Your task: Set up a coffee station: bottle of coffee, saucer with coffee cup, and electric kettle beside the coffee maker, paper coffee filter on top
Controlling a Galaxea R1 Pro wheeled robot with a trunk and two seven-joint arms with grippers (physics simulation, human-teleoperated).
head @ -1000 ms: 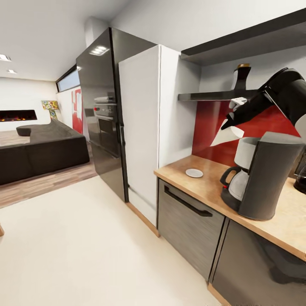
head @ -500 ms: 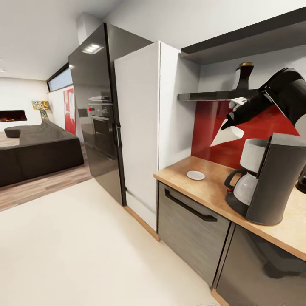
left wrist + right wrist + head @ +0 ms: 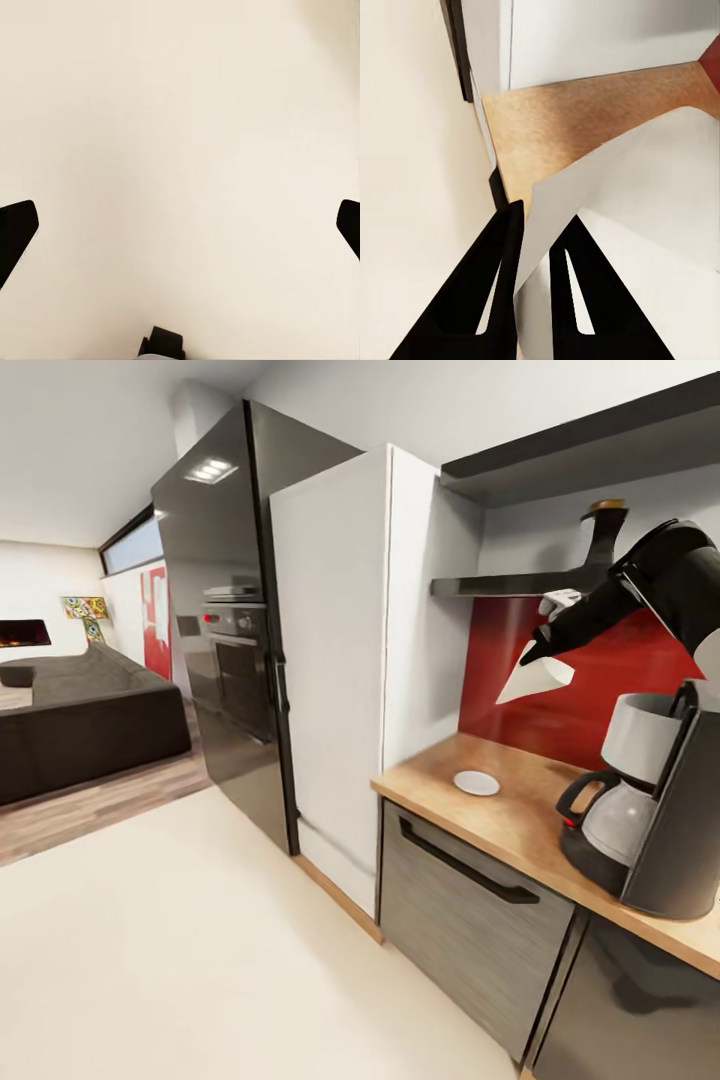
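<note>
Above the countertop (image 3: 480,815), my right gripper (image 3: 541,650) pinches the filter (image 3: 533,678), not yet on the coffee maker (image 3: 665,810); left gripper (image 3: 180,232) hangs open. Saucer (image 3: 476,783) lies alone; bottle (image 3: 603,535) still shelved.

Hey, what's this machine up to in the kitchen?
It is setting up a coffee corner. Its right gripper is shut on a paper coffee filter, held in the air above the kitchen countertop and to one side of the coffee maker. A white saucer lies on the counter, and a bottle stands on the kitchen shelf. The left gripper is open over bare floor.
</note>
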